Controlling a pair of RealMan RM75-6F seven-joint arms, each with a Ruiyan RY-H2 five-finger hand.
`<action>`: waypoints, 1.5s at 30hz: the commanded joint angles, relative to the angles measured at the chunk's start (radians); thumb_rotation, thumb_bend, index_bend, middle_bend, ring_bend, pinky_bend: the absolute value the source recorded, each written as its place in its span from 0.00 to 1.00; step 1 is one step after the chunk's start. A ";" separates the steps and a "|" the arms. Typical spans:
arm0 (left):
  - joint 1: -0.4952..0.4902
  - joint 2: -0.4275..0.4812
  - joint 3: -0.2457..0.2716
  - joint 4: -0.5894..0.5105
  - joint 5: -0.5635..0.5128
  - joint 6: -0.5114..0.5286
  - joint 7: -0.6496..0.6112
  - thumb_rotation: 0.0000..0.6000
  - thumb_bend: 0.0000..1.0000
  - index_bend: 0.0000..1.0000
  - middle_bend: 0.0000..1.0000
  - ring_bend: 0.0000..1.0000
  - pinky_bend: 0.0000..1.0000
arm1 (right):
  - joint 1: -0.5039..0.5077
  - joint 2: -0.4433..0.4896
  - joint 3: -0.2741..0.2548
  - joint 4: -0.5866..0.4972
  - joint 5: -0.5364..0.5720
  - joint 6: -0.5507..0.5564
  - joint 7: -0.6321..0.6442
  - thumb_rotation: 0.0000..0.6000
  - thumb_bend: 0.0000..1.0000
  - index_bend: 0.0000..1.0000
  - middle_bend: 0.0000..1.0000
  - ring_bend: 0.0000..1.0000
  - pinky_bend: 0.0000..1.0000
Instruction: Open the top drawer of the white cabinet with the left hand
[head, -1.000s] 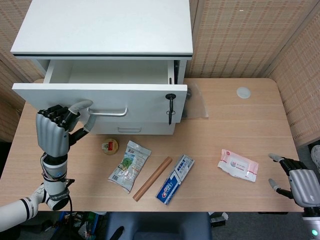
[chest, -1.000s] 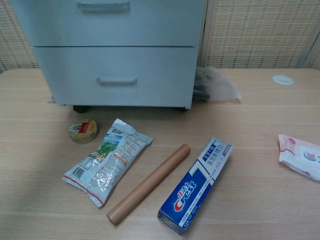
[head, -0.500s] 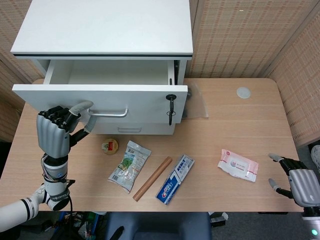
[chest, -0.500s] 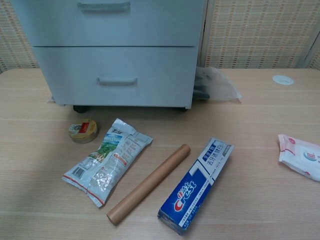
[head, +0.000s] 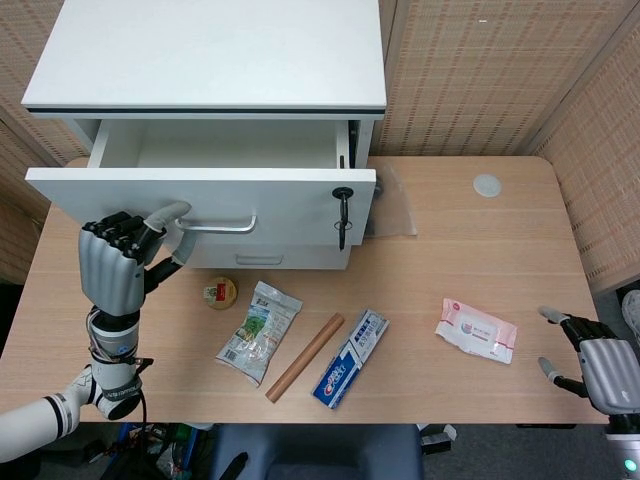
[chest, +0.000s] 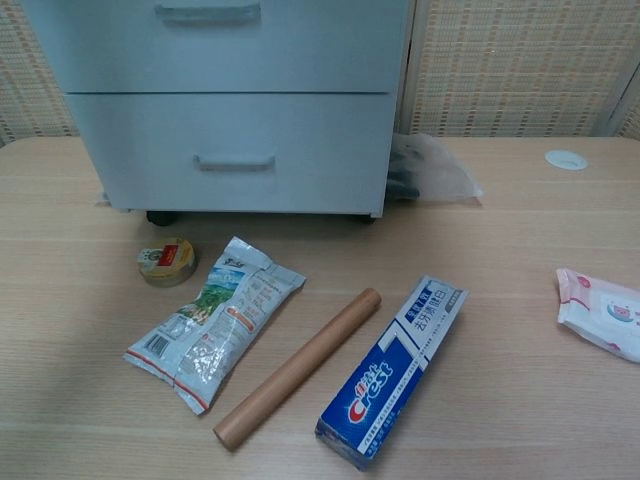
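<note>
Blue toothpaste box (chest: 392, 372) reads "Crest", lying beside a brown tube (chest: 297, 368).

I see a matt white cabinet (head: 210, 60) on a pale wood-grain table (head: 470, 290). Its drawer handle (head: 215, 226) looks like brushed metal. The snack packet (chest: 215, 320) is glossy.
</note>
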 joint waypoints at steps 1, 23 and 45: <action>-0.001 -0.001 0.000 0.003 0.002 0.001 0.003 1.00 0.09 0.21 1.00 0.97 1.00 | 0.000 0.000 0.001 0.000 0.000 0.000 0.000 1.00 0.22 0.23 0.32 0.31 0.31; -0.008 -0.014 0.003 0.027 0.008 -0.001 0.005 1.00 0.09 0.17 1.00 0.97 1.00 | -0.001 0.000 0.001 0.001 0.001 0.001 0.001 1.00 0.22 0.23 0.32 0.31 0.31; 0.063 0.018 0.056 -0.021 0.071 0.069 0.016 1.00 0.09 0.17 1.00 0.97 1.00 | 0.002 0.000 0.002 -0.003 0.000 -0.002 -0.004 1.00 0.22 0.23 0.32 0.31 0.31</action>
